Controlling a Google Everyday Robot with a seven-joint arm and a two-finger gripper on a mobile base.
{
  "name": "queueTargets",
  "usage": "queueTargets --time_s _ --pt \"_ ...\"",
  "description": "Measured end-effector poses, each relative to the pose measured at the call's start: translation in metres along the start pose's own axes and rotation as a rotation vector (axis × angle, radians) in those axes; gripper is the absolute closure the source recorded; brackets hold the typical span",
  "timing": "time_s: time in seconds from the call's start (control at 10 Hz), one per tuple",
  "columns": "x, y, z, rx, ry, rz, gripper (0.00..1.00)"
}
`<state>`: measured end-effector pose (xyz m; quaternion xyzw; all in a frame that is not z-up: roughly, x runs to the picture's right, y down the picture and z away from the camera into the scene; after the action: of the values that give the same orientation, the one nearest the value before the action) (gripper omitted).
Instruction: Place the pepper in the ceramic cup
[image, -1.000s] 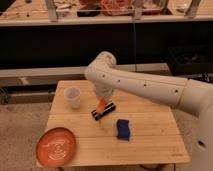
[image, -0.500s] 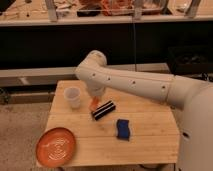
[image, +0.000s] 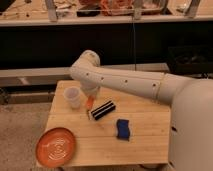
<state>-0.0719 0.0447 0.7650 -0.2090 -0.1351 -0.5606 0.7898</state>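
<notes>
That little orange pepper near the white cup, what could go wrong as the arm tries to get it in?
1. The cup is small and light-looking; the arm hangs right beside it, so the tool or the pepper could knock it over or push it along the table.
2. The cup's mouth is narrow and the pepper long, so it may catch the rim and fall outside.
3. The black striped block lies just to the right of the pepper; a dropped pepper could land on it.

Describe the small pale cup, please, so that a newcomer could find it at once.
Start at the light wooden table and go to its far left corner, above the round orange plate. There stands the small pale white ceramic cup, upright, left of the gripper with the slim orange-red pepper. It is the only white, hollow thing there.
</notes>
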Motion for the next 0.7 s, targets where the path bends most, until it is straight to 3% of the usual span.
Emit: queueTargets --time_s 0.7 --pt "0.011 -0.022 0.004 0.008 0.017 -0.020 1.00"
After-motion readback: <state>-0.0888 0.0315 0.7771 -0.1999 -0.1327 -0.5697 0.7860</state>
